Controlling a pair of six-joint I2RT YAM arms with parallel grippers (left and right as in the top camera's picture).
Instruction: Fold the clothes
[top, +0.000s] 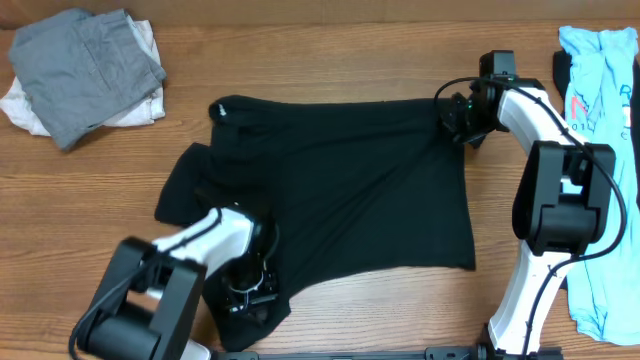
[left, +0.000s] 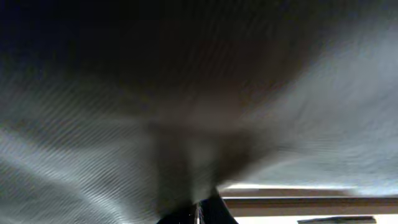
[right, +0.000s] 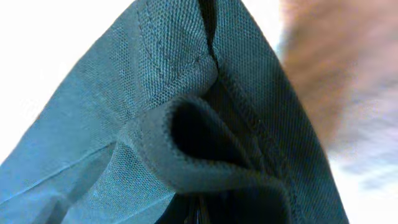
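lower left, the left jaws are clenched on the near edge of the black t-shirt (top: 350, 190), spread mid-frame on the worktop (top: 330, 60). upper right, the right jaws grip its far corner; grey and white pieces (top: 85, 70) lie upper left.

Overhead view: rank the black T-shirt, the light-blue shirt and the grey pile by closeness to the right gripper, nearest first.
1. The black T-shirt, spread mid-frame: the right gripper is clamped on its upper right corner.
2. The light-blue shirt, at the right edge, just past the right arm.
3. The grey pile, in the upper-left corner of the view, on the opposite side.
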